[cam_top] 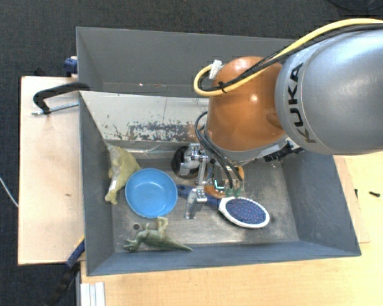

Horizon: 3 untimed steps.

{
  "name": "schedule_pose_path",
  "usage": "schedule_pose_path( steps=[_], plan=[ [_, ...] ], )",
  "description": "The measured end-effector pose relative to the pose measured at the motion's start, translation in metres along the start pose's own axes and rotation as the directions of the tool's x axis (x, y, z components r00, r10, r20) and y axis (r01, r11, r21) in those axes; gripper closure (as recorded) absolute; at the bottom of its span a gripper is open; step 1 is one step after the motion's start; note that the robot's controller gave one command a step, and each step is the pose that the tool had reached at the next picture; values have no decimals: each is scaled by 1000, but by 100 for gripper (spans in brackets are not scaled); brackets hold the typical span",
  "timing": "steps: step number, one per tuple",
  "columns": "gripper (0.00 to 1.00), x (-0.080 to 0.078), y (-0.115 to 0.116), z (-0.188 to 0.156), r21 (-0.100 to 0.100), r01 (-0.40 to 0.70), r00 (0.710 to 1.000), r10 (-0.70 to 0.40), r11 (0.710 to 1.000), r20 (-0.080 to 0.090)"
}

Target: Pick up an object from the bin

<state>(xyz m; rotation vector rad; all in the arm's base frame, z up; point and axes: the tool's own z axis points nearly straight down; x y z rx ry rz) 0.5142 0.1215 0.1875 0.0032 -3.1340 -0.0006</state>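
My gripper (193,182) hangs low over the middle of the bin floor, just right of a round blue bowl (151,193). Its two metal fingers stand apart, one towards the back wall and one towards the front, so it is open. The blue handle end of an oval brush with a white rim and dark blue bristles (244,211) lies by the front finger (194,204). A small black thing (180,160) sits next to the rear finger. I see nothing held between the fingers.
A pale yellow toy figure (120,171) leans at the bowl's left. A green toy dinosaur (154,238) lies along the front wall. The orange wrist cover and arm hide the bin's right rear floor.
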Motion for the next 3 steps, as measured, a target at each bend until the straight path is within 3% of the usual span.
schedule_pose_path(
  steps=[1, 2, 3],
  plan=[
    [0, 0, 23, 115, 1, 172, 985, -172, 985, 17],
    [100, 0, 27, 112, -6, 175, 984, -175, 985, 20],
    [100, 10, -21, -45, 6, 409, 912, -409, 912, 19]
  ],
)
